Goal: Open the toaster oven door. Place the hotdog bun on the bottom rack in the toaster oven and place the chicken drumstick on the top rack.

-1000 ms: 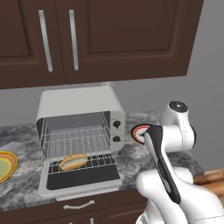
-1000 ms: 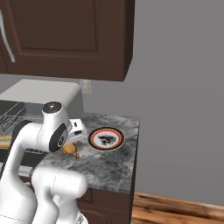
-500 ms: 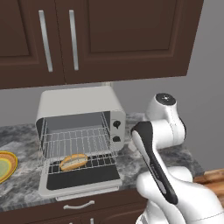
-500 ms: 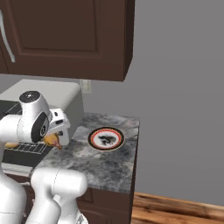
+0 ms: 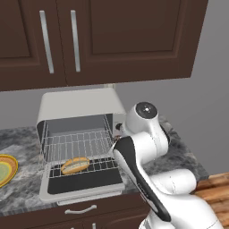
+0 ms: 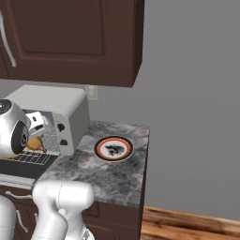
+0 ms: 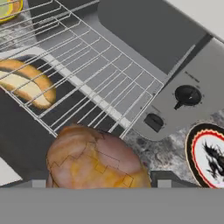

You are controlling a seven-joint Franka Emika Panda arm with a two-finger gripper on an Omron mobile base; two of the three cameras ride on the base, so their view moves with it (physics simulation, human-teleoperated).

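The toaster oven (image 5: 80,107) stands on the counter with its door (image 5: 82,185) folded down flat. The hotdog bun (image 5: 75,164) lies on the bottom rack (image 5: 100,166), under the bare top rack (image 5: 78,143). My gripper (image 7: 100,180) is shut on the chicken drumstick (image 7: 94,162), which bulks brown-orange between the fingers. It hovers in front of the oven's right side, over the door near the two knobs (image 7: 187,95). In the hand view the bun (image 7: 24,83) lies to the left. From the right base view the drumstick (image 6: 34,143) shows beside the oven's front panel.
A red-rimmed plate (image 6: 113,148) with a black pattern sits on the counter right of the oven. A yellow plate (image 5: 5,169) lies at the far left. Dark wall cabinets (image 5: 89,36) hang above. My own arm (image 5: 143,147) blocks the oven's right front in the left base view.
The arm has swung left from near the red-rimmed plate to the oven's open front, carrying the drumstick with it. The bun and door have not moved.
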